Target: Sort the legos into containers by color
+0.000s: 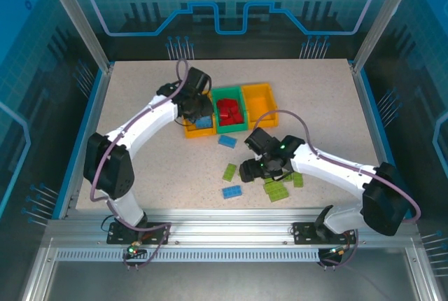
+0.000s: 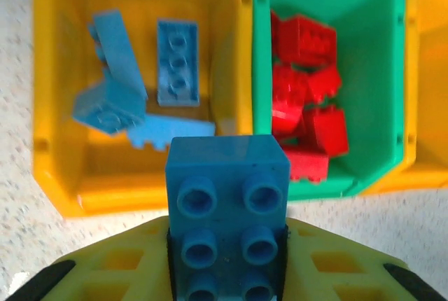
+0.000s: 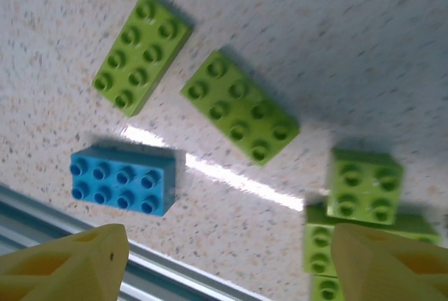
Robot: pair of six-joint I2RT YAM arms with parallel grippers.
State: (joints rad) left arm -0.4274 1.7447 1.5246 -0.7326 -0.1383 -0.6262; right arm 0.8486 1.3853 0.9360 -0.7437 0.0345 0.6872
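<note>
My left gripper (image 2: 227,245) is shut on a blue lego (image 2: 227,203) and hovers at the near edge of the left orange-yellow container (image 2: 56,105), which holds several blue legos (image 2: 177,63). Beside it, the green container (image 2: 381,70) holds red legos (image 2: 308,98). The other orange-yellow container (image 1: 257,103) stands to the right of that. My right gripper (image 3: 231,259) is open above the table, nothing between its fingers. Below it lie a blue lego (image 3: 122,180) and lime legos (image 3: 141,54), (image 3: 239,106), (image 3: 364,183). Another blue lego (image 1: 227,141) lies in front of the containers.
The three containers sit in a row at the table's middle back. The loose legos cluster near the front edge, by the metal rail (image 3: 175,276). Blue frame edges border the table (image 1: 126,84) left and right.
</note>
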